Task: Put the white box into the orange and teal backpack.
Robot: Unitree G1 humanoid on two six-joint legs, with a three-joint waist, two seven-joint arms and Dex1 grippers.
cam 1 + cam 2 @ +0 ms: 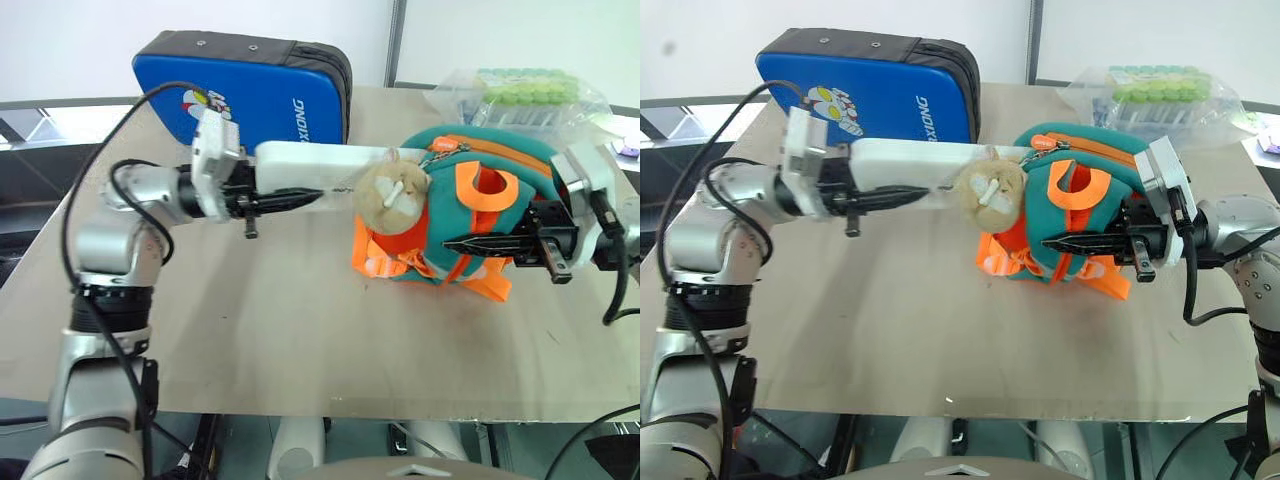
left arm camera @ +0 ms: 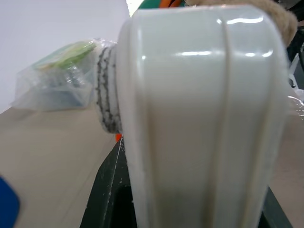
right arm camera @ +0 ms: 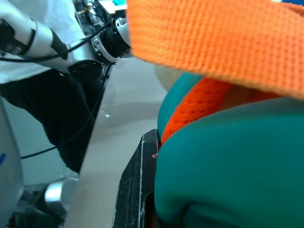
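The orange and teal backpack (image 1: 478, 158) stands at the table's right, its beige bear charm (image 1: 393, 195) hanging on the side facing my left arm. My right gripper (image 1: 462, 243) points left, shut on the backpack's lower side; the right wrist view shows teal fabric (image 3: 228, 171) against a black finger (image 3: 135, 190) under an orange strap (image 3: 213, 33). The white box (image 1: 310, 157) is held level above the table, with my left gripper (image 1: 296, 199) shut on it. Its far end reaches the top of the backpack behind the bear. Up close, the white box (image 2: 199, 118) sits between the left fingers.
A large blue padded case (image 1: 250, 90) stands at the back of the beige table (image 1: 280, 330), just behind the box. A clear plastic bag of green-capped tubes (image 1: 520, 95) lies at the back right. The table's front edge (image 1: 330, 410) is near.
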